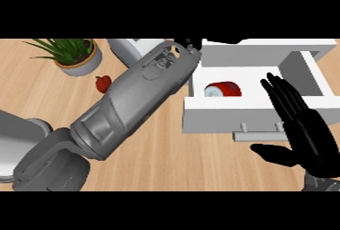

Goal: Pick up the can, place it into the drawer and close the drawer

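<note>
A red can (pixel 222 89) with a pale end lies on its side inside the open white drawer (pixel 225 116), near the drawer's left half. My right hand (pixel 306 132) is open, fingers straight and thumb spread, over the drawer's front right corner and apart from the can. My left forearm runs from the lower left up to the drawer's back left corner. Only a small black part of my left hand (pixel 190 43) shows there, at the picture's top; the wrist hides the rest. Neither hand holds the can.
A potted green plant (pixel 74 53) stands at the back left. A small red fruit (pixel 102 83) lies on the wooden counter beside my left forearm. A pale rounded appliance (pixel 128 47) sits behind the forearm. The drawer's grey handle (pixel 259 134) juts toward me.
</note>
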Robot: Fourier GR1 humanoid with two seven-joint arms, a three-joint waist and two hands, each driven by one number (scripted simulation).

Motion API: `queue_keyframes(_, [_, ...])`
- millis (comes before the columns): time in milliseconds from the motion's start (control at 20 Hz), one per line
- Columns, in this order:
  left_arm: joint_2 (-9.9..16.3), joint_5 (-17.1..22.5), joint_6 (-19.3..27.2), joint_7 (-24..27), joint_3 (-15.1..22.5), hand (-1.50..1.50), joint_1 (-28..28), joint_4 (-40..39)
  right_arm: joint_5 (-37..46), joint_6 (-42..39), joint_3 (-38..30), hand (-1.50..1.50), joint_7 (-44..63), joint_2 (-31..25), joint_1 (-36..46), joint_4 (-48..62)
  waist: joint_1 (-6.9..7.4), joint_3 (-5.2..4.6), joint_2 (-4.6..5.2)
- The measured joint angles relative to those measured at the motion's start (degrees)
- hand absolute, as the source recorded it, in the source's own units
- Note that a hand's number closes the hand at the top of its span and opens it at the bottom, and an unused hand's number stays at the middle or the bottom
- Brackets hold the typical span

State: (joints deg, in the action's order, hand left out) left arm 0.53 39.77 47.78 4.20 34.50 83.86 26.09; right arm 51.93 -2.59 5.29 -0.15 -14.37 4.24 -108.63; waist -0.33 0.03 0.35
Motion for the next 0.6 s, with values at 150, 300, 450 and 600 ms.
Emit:
queue_keyframes(150, [1.00, -1.05, 0.23, -1.26, -0.05, -1.50, -1.12, 1.84, 4.70, 3.68, 1.47, -1.50, -0.01, 1.37, 1.21, 5.50, 0.64, 0.00, -0.23])
queue_keyframes(300, [3.32, -2.11, 0.10, -4.07, 0.18, -1.50, -2.21, 5.02, 6.15, 7.50, 0.86, -1.50, -0.67, 3.16, 3.69, 11.32, 1.23, 0.01, -0.43])
queue_keyframes(450, [6.25, -3.54, 0.19, -6.43, 0.92, -1.50, -4.24, 9.41, 7.70, 11.79, 0.12, -1.50, -1.94, 4.37, 5.15, 17.12, 1.70, -0.08, -0.65])
queue_keyframes(600, [8.65, -4.95, 0.59, -8.72, 2.08, -1.50, -6.94, 14.11, 9.52, 15.80, -1.27, -1.50, -3.18, 4.73, 8.29, 22.89, 2.18, -0.58, -1.12])
